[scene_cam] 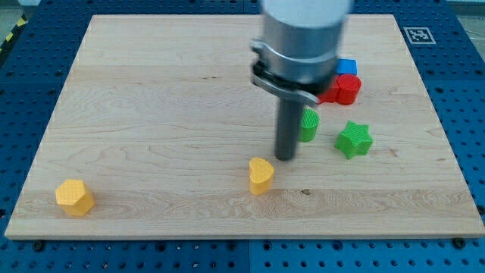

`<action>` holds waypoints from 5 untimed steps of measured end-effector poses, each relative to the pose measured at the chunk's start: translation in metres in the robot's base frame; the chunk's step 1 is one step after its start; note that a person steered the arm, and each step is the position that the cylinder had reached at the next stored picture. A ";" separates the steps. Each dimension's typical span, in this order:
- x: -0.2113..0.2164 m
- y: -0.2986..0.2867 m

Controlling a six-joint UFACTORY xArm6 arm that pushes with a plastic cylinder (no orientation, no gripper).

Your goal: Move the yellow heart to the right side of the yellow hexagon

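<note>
Standing just right of the heart [261, 175], jawless tip [286, 158] meets a light, rigid block; push its right flank toward the far-left hexagon [74, 197].

The wooden board [151, 91] carries a yellow hexagon [74, 197], yellow heart [261, 175], green star [354, 139], green block [308, 124], red blocks [347, 89] and a blue block [347, 67].

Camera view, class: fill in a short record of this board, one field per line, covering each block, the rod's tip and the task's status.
yellow heart: view's bottom centre
yellow hexagon: view's bottom left corner
my tip: just above and right of the yellow heart, contact unclear
green star: view's right
green block: partly behind the rod
red blocks: view's upper right, beside the blue block
task status: heart lies to the right of the hexagon but far off
</note>
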State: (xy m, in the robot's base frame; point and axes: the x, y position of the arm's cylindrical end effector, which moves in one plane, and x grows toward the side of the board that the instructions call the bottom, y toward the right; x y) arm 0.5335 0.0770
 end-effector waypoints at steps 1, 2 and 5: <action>0.015 0.009; 0.012 -0.057; -0.022 -0.112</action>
State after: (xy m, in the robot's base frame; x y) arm 0.5111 -0.0354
